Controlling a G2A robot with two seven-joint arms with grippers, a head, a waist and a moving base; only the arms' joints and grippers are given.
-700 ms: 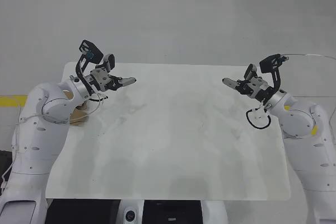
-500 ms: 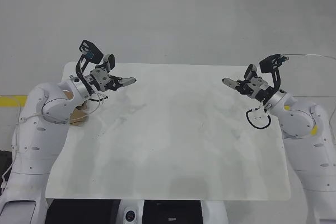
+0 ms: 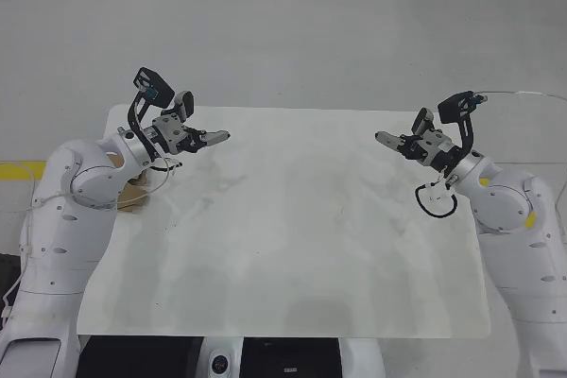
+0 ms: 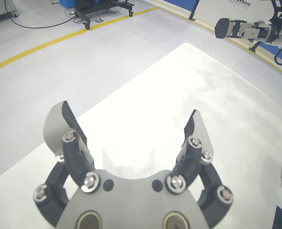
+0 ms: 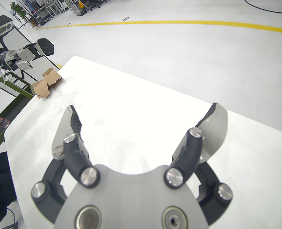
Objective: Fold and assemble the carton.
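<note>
- Jaws on both arms are standing wide apart and gripping nothing. The left jaws are hovering over the far left part of the white rectangular worktop [image 3: 293, 246] and the right jaws over its far right part, with their tips facing each other and well apart.
- The brown cardboard carton [image 5: 46, 83] is lying at the worktop's left edge, near the far left corner. In the top view it is sitting partly under the left arm [image 3: 90, 180]. Neither set of jaws is touching it.
- Progress, as judged: assembly is looking barely begun, if at all. The carton is showing loose, raised flaps and no closed box form. Whether any crease is already set cannot be told from this range.
- Work outstanding, as judged: the whole job is waiting, namely bringing the carton into reach, squaring its walls, and folding and locking its flaps.
- Orientation: the carton's long axis is appearing to run along the worktop's left edge, near to far. Its flaps are lifting upward, but which face is lying down cannot be told.
</note>
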